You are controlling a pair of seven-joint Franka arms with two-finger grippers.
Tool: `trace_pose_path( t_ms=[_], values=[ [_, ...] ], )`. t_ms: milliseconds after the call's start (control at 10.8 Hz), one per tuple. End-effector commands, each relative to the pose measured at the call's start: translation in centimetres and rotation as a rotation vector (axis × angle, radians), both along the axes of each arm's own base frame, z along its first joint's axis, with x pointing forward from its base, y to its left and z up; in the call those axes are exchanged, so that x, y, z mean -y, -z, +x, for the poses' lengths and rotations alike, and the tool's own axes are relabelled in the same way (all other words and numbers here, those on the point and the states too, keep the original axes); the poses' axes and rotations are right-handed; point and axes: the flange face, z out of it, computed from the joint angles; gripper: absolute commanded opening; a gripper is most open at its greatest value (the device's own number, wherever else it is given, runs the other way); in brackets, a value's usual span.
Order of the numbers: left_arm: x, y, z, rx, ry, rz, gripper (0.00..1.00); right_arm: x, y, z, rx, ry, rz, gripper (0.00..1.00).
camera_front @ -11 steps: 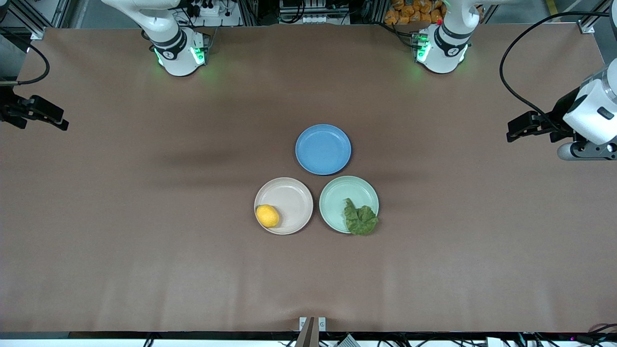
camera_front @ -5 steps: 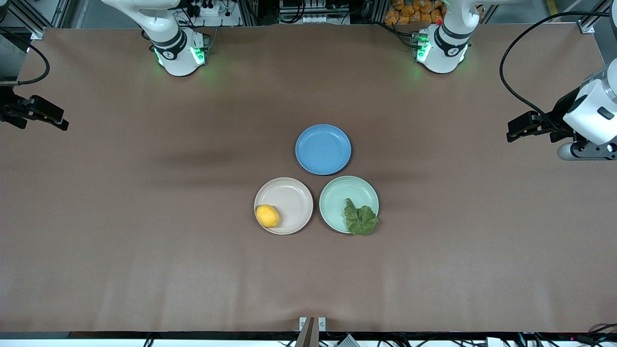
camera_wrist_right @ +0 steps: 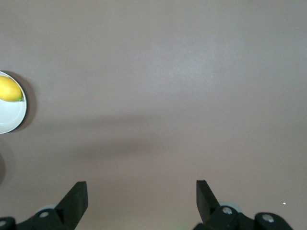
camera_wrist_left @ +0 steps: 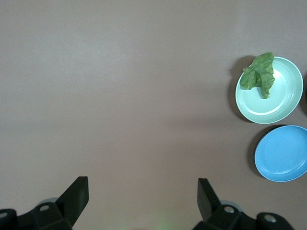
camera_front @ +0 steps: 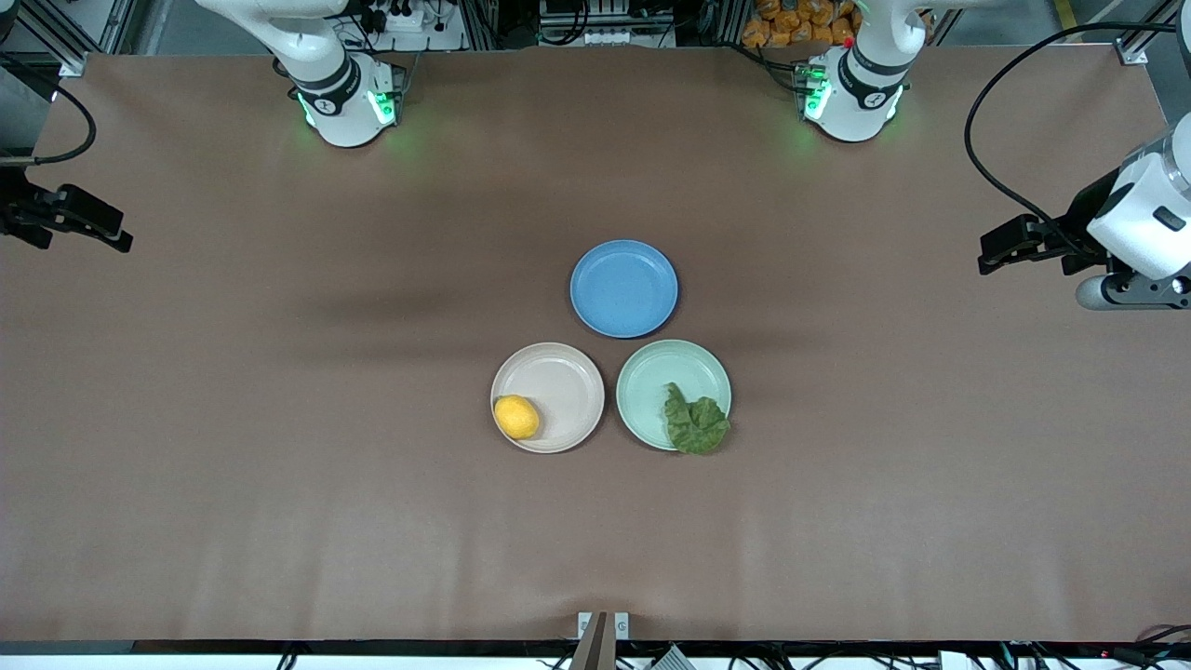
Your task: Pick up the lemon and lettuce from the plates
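The lemon (camera_front: 515, 416) lies on the beige-pink plate (camera_front: 561, 374), at its rim toward the right arm's end. The lettuce (camera_front: 695, 424) lies on the mint green plate (camera_front: 662, 372) and overhangs the rim nearest the front camera. My left gripper (camera_wrist_left: 142, 184) is open and empty, high over bare table at the left arm's end, well away from the lettuce (camera_wrist_left: 259, 74). My right gripper (camera_wrist_right: 141, 188) is open and empty, high over bare table at the right arm's end, well away from the lemon (camera_wrist_right: 9, 89). Both arms wait.
An empty blue plate (camera_front: 623, 288) sits farther from the front camera, touching close to both other plates. Brown table cover (camera_front: 279, 465) stretches wide around the three plates. A cable (camera_front: 986, 167) loops near the left arm.
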Motion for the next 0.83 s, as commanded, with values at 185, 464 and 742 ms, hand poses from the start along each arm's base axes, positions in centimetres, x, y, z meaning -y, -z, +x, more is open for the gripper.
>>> trace_pose_path(
  t_ms=[185, 464, 742],
  values=[
    [0.4, 0.0, -0.1, -0.004, -0.002, -0.018, 1.00, -0.1, 0.2, -0.1, -0.002, -0.002, 0.014, 1.00],
    [0.8, 1.1, 0.4, -0.022, -0.001, -0.025, 1.00, -0.1, 0.4, -0.1, -0.004, -0.004, 0.015, 1.00],
    [1.1, 2.1, 1.2, -0.018, -0.001, -0.028, 1.00, -0.1, 0.6, -0.1, -0.007, -0.004, 0.015, 1.00]
  ],
)
